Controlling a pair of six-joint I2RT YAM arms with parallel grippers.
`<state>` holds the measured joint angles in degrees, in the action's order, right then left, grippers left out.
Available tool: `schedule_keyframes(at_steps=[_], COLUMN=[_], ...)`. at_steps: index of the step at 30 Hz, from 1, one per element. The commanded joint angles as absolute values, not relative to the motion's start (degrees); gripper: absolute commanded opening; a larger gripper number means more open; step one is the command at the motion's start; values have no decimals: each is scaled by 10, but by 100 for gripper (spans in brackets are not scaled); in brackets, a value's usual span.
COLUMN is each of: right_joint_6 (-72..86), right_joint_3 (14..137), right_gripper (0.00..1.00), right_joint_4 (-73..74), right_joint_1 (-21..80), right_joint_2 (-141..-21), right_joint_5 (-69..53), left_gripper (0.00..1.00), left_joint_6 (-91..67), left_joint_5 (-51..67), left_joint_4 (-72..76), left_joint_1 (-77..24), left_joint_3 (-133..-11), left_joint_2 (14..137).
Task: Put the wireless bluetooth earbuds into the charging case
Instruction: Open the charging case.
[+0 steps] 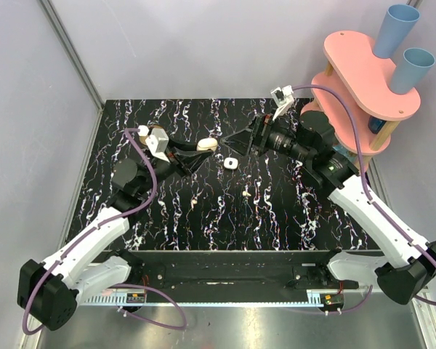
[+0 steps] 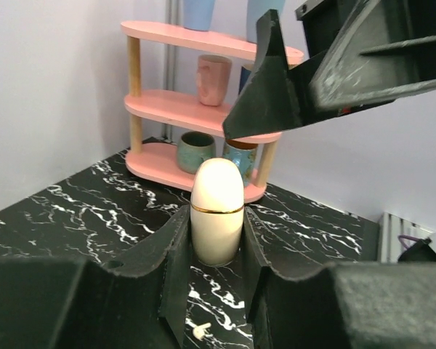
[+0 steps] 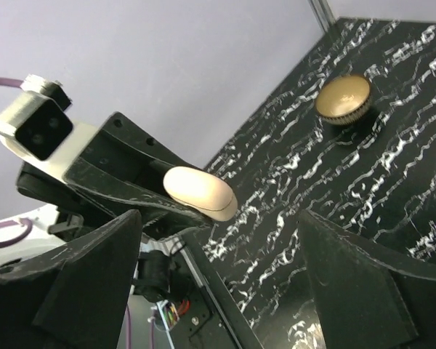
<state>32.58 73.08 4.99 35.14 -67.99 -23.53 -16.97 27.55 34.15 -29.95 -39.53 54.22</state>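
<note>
My left gripper (image 1: 200,149) is shut on the charging case (image 1: 208,145), a closed cream oval shell with a thin gold seam, held above the table. In the left wrist view the case (image 2: 217,209) stands upright between my fingers (image 2: 176,254). My right gripper (image 1: 238,138) is open and faces the case from the right, just apart from it; the case (image 3: 200,193) shows ahead of its spread fingers (image 3: 94,276). Two tiny cream earbuds lie on the table nearer the arm bases. One of them also shows on the table below my left fingers.
A small white squarish piece (image 1: 230,163) lies on the table just below the two grippers. A pink tiered shelf (image 1: 363,80) with blue cups stands at the far right corner. A brass-coloured round bowl (image 3: 343,98) sits further off on the black marbled table (image 1: 291,211).
</note>
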Motion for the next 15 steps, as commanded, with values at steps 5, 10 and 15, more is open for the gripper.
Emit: schedule_keyframes(at_steps=[5, 10, 15], right_joint_6=[279, 280, 287], right_joint_3=[756, 758, 758], right_gripper=[94, 94, 94], right_joint_4=[98, 98, 95], right_joint_1=[351, 351, 351], right_joint_2=[-698, -703, -707], right_joint_5=[-232, -245, -250], left_gripper=[0, 0, 0], left_joint_6=[-213, -222, -228], left_joint_5=[339, 347, 363], left_joint_4=[436, 457, 469], left_joint_1=[-297, -297, -298], left_joint_3=[-422, -422, -425], left_joint_2=[558, 567, 574])
